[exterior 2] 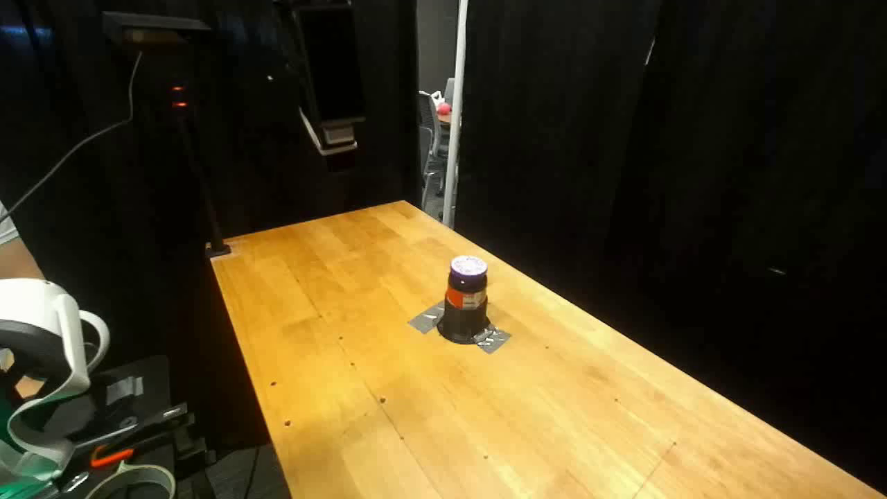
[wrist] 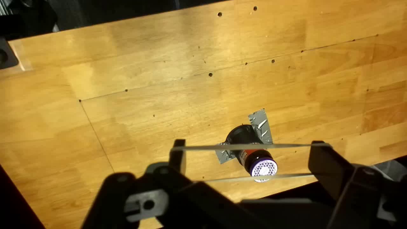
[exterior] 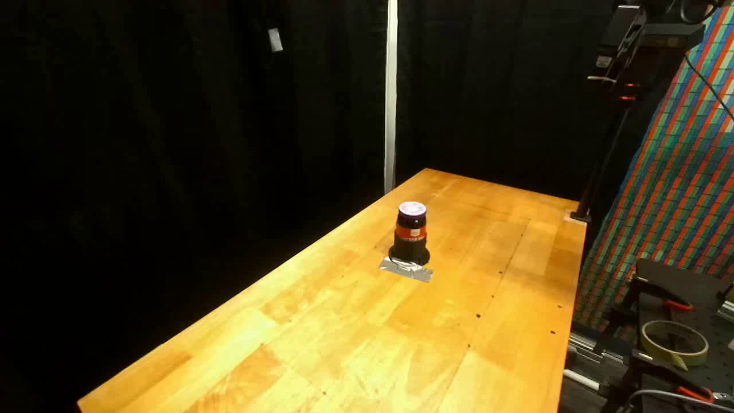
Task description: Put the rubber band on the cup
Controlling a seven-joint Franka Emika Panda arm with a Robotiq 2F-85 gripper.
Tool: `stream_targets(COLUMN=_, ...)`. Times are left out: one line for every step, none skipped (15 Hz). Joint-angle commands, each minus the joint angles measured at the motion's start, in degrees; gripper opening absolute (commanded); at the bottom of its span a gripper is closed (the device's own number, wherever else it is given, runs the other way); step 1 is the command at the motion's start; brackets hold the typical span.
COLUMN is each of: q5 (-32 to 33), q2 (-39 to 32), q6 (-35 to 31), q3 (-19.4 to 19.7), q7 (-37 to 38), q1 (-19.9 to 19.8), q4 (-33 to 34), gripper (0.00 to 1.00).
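Note:
The cup, a dark cylinder with an orange-red band and a pale patterned top with a purple edge, stands upright on the table in both exterior views (exterior: pixel 411 234) (exterior 2: pixel 466 299). The wrist view shows it (wrist: pixel 258 154) from above at a slant, beyond the jaws. My gripper (wrist: pixel 249 156) is open, and the rubber band (wrist: pixel 198 148) is stretched around its two fingers in two strands. The strands cross in front of the cup in the wrist view. In an exterior view the dark arm end (exterior 2: pixel 329 76) hangs high behind the cup; its fingers cannot be made out.
Grey tape (exterior: pixel 408 269) (exterior 2: pixel 425 319) (wrist: pixel 260 124) holds the cup's base to the wooden table (exterior: pixel 344 344). A dark stand (exterior 2: pixel 217 248) rises from a table corner. Black curtains hang alongside. A side surface holds a tape roll (exterior: pixel 698 358).

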State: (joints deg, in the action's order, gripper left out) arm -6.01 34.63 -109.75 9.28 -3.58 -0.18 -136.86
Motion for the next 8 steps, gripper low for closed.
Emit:
stream_targets(q5=-0.7, q2=-0.1, q6=0.2, q3=-1.0, q7=-0.6, q1=-1.3, q4=0.3, gripper=1.00)
stream_targets(q5=-0.7, q2=0.0, q6=0.2, q3=-1.0, q7=-0.6, q1=-1.3, q4=0.6, gripper=1.00)
stream_targets(q5=-0.7, q2=0.2, q6=0.2, q3=-1.0, q7=-0.6, q1=-1.3, q4=0.8, gripper=1.00)
stream_targets(q5=-0.7, q2=0.2, q6=0.2, q3=-1.0, q7=-0.6, q1=-1.3, q4=0.8, gripper=1.00)
stream_targets(q5=0.9, q2=-1.4, q6=-0.6, q3=-2.5, q7=0.9, q1=-1.5, q4=2.0, gripper=1.00)
stream_targets(q5=1.8, q2=-4.4, q6=-0.6, q3=-4.2, q7=2.7, q1=-1.3, q4=4.0, gripper=1.00)
stream_targets(q5=2.7, q2=-6.8, q6=-1.0, q3=-5.8, q7=4.0, q1=-1.1, q4=5.4, gripper=1.00)
stream_targets(q5=3.7, q2=-9.3, q6=-1.5, q3=-7.2, q7=5.2, q1=-0.9, q4=7.0, gripper=1.00)
